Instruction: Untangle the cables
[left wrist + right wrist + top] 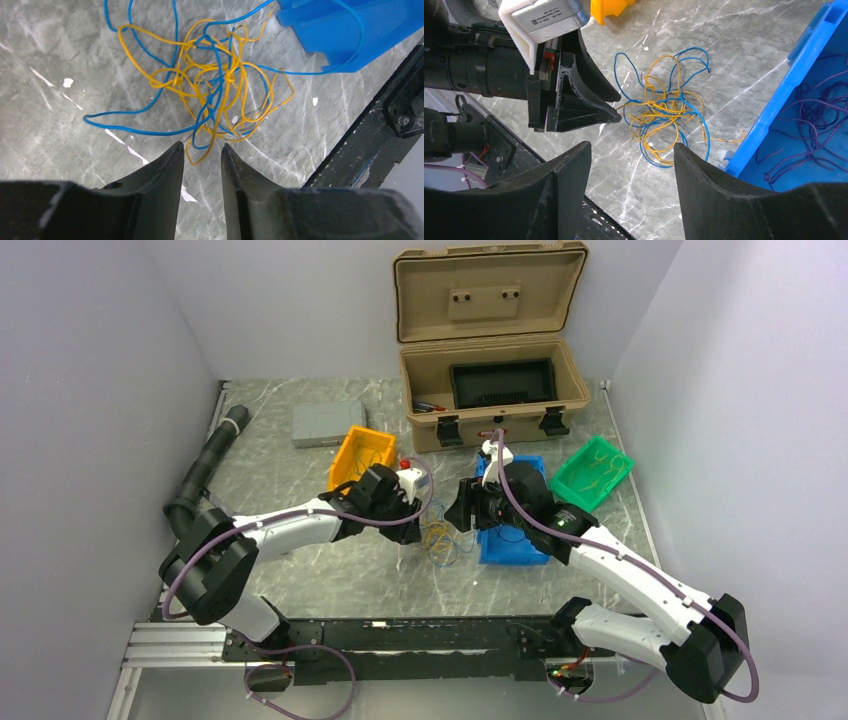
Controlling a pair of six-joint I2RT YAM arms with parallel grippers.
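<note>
The cables [441, 539] are a tangle of thin yellow and blue wires lying on the marble table between my two grippers. In the left wrist view the cables [215, 85] lie just ahead of my left gripper [202, 148], whose jaws are narrowly apart and hold nothing; the end of a yellow loop lies between the tips. My right gripper [632, 146] is wide open and empty above the table, with the cables [664, 112] ahead of it. From above, the left gripper [413, 529] is left of the tangle and the right gripper [462, 512] is at its upper right.
A blue bin [493, 547] with purple wires stands right of the tangle, close to it [774, 107]. An orange bin [362, 452], a green bin [592, 472], an open tan case [490, 390], a grey box [325, 422] and a black hose [205, 465] lie farther back.
</note>
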